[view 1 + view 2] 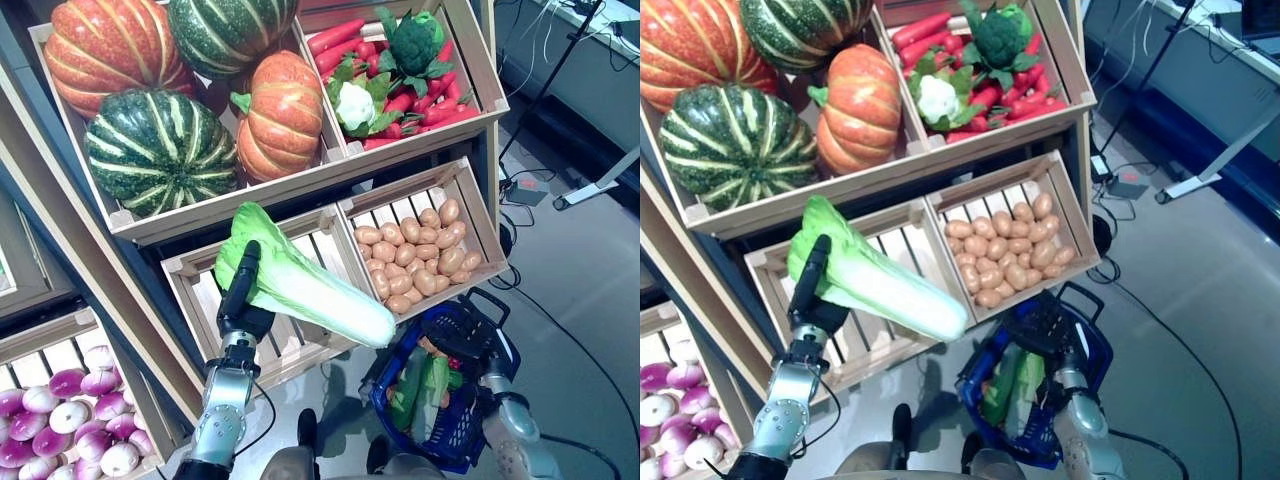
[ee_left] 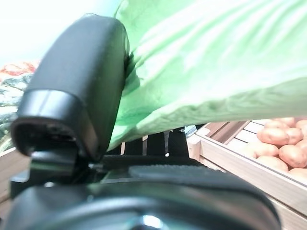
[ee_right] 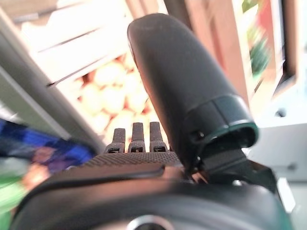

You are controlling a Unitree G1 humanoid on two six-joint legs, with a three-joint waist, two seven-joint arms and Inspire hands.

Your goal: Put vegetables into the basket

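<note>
A long napa cabbage point(image 1: 300, 285) with a pale stalk end and green leaves hangs level in front of an empty slatted crate point(image 1: 200, 300). My left hand point(image 1: 240, 300) is shut on its leafy end; in the left wrist view the thumb point(image 2: 76, 96) presses against the leaves point(image 2: 206, 62). Low on the right hangs the blue basket point(image 1: 385, 400), with green vegetables point(image 1: 420, 390) inside it. My right hand point(image 1: 462, 338) sits at the basket's top, fingers open by its black handle point(image 1: 495, 305). The cabbage's stalk end is just left of the basket and above it.
The shelf's top crate point(image 1: 130, 220) holds orange and green pumpkins point(image 1: 160, 150). Beside it lie red chillies, broccoli and cauliflower point(image 1: 395, 75). A potato crate point(image 1: 415, 255) stands right of the empty one. Purple-white turnips point(image 1: 60, 420) fill a bin at lower left. Grey floor lies to the right.
</note>
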